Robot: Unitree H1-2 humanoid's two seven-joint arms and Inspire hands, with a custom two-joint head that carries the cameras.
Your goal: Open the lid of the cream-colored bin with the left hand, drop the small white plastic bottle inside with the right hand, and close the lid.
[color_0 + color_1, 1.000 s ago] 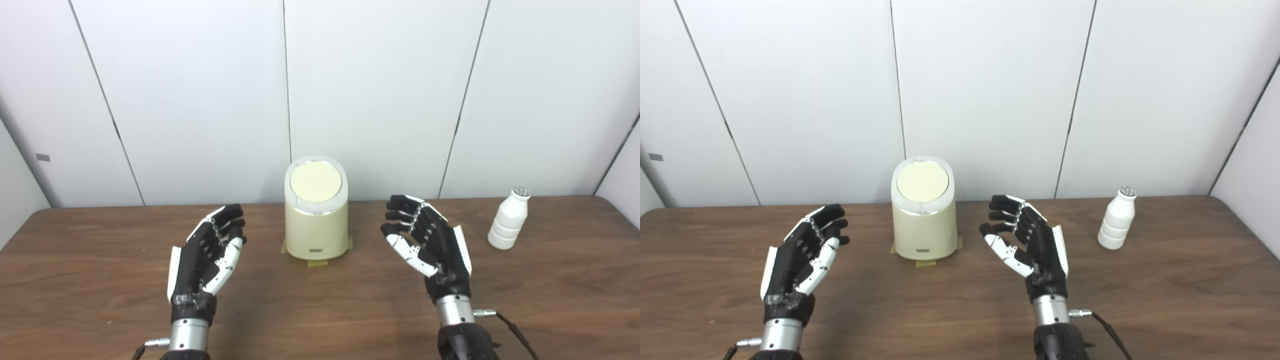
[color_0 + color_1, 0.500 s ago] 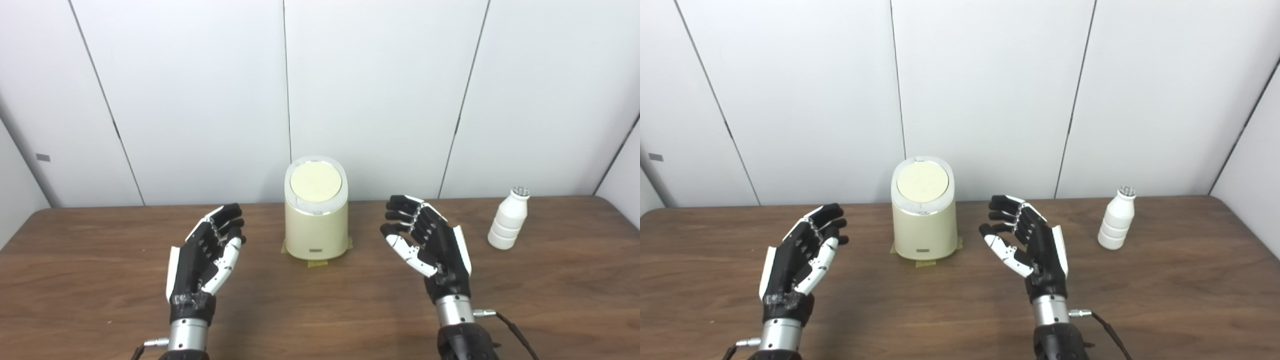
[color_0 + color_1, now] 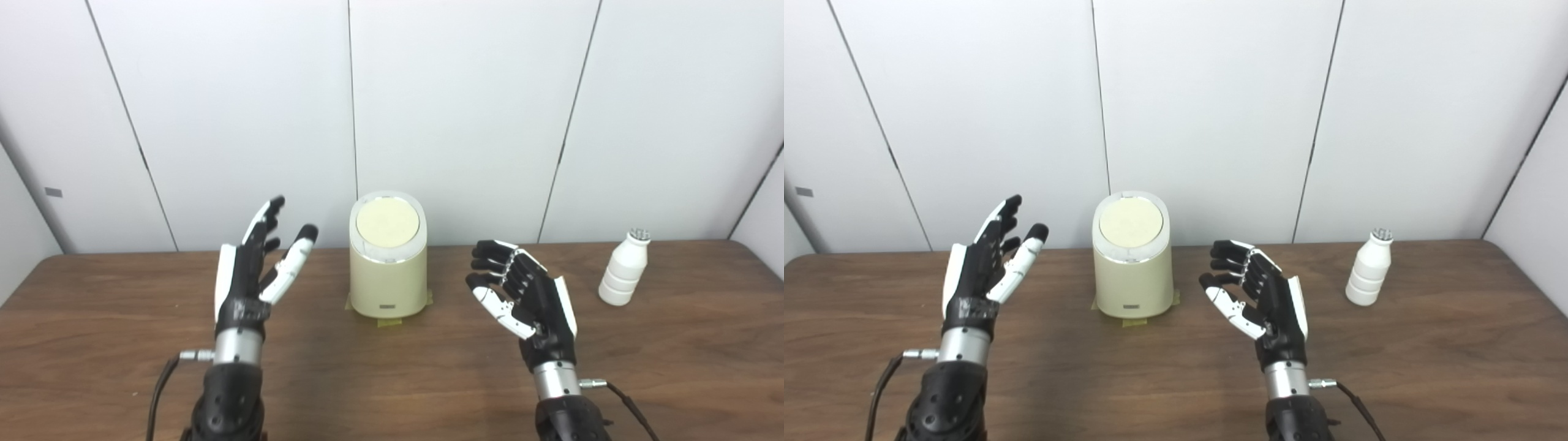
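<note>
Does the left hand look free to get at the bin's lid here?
Probably yes. The left hand is open and raised left of the bin, with nothing between it and the closed lid.

Bin (image 3: 388, 278): cream, pale yellow lid (image 3: 387, 222). Bottle (image 3: 623, 275): white. Tabletop (image 3: 392, 367): dark brown woodgrain; hands black and white.

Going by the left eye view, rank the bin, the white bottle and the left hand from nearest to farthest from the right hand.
1. Bottle: on the table to the right hand's right.
2. Bin: to its left, lid closed; nearly as close, so a narrow call.
3. Left hand: beyond the bin, raised at far left.
</note>
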